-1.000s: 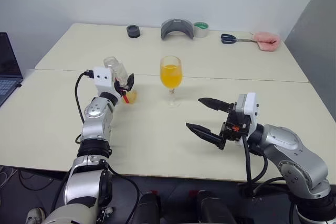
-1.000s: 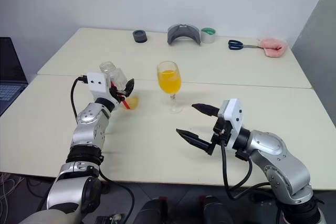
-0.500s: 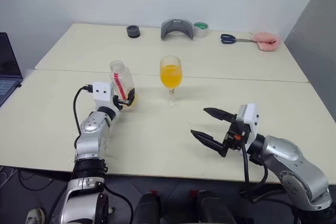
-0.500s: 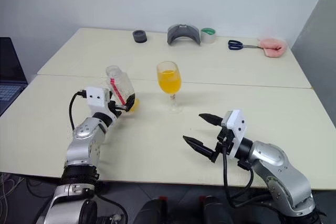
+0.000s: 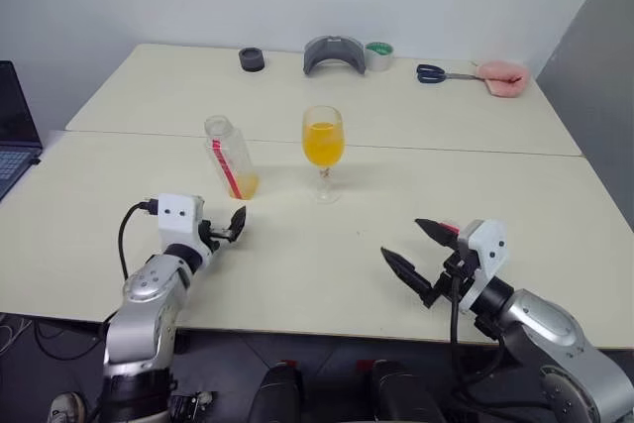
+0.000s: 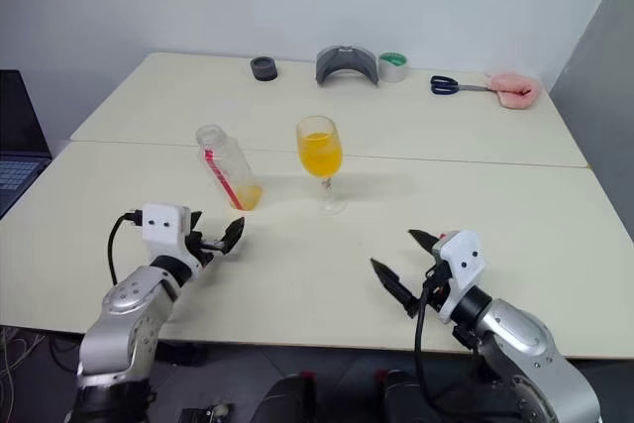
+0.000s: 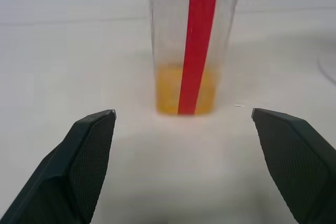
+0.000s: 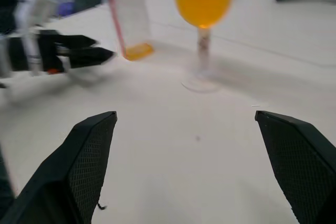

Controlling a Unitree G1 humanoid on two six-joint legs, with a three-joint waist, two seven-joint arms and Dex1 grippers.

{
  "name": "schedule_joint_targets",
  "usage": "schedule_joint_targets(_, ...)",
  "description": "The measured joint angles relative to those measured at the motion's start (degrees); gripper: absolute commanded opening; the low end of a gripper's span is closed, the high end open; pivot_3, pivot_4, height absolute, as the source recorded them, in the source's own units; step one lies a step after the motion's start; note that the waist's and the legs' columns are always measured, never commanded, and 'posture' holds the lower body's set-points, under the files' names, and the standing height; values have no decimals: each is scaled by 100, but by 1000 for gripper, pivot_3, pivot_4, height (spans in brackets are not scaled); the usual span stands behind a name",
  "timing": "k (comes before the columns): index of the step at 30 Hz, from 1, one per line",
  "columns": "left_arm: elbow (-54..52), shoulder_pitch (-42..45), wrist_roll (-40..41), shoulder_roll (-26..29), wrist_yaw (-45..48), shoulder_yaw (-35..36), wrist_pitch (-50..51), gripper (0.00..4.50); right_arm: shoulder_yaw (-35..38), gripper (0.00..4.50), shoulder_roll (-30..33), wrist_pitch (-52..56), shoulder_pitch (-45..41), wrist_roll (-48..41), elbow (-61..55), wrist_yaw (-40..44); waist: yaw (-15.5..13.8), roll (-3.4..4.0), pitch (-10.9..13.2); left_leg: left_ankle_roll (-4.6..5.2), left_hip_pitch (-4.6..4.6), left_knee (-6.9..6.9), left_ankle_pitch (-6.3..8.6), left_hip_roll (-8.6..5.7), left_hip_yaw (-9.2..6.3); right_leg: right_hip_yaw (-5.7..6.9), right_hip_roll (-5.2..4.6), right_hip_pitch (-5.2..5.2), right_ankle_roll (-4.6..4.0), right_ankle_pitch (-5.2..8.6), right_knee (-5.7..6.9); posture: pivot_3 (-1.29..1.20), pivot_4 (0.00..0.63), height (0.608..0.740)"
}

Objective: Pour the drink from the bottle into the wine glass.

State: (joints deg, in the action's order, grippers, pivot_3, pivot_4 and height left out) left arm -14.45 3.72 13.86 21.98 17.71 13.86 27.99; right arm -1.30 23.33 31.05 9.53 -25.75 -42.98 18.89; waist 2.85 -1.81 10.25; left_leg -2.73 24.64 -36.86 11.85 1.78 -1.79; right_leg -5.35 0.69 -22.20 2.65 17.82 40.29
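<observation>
The bottle [image 5: 230,158] stands upright and uncapped on the table, with a red stripe down its side and a little orange drink [image 7: 169,91] at its bottom. To its right stands the wine glass [image 5: 323,146], its bowl about half full of orange drink. My left gripper [image 5: 226,228] is open, just in front of the bottle and apart from it, fingers pointing at it. My right gripper [image 5: 401,240] hangs open and empty over the near right of the table, well short of the glass.
Along the far table edge lie a black round piece [image 5: 252,58], a grey curved object [image 5: 334,52], a green tape roll [image 5: 378,54], scissors [image 5: 432,72] and a pink cloth [image 5: 502,73]. A laptop [image 5: 15,126] sits at the far left.
The left gripper set the tilted bottle upright, let go and drew back toward me and down. The right gripper sank and shifted back to the right.
</observation>
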Motion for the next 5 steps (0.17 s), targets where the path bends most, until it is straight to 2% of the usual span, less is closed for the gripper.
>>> schedule_joint_targets(5, -1231, -388, 93, -65, -250, -16, 696, 4473, 12, 4500, -547, 355, 20, 609, -49, -1126, -2, 0, -2, 0, -1, 0, 0, 1, 10, -10, 0, 0, 3, 1, -11, 0, 150, 740)
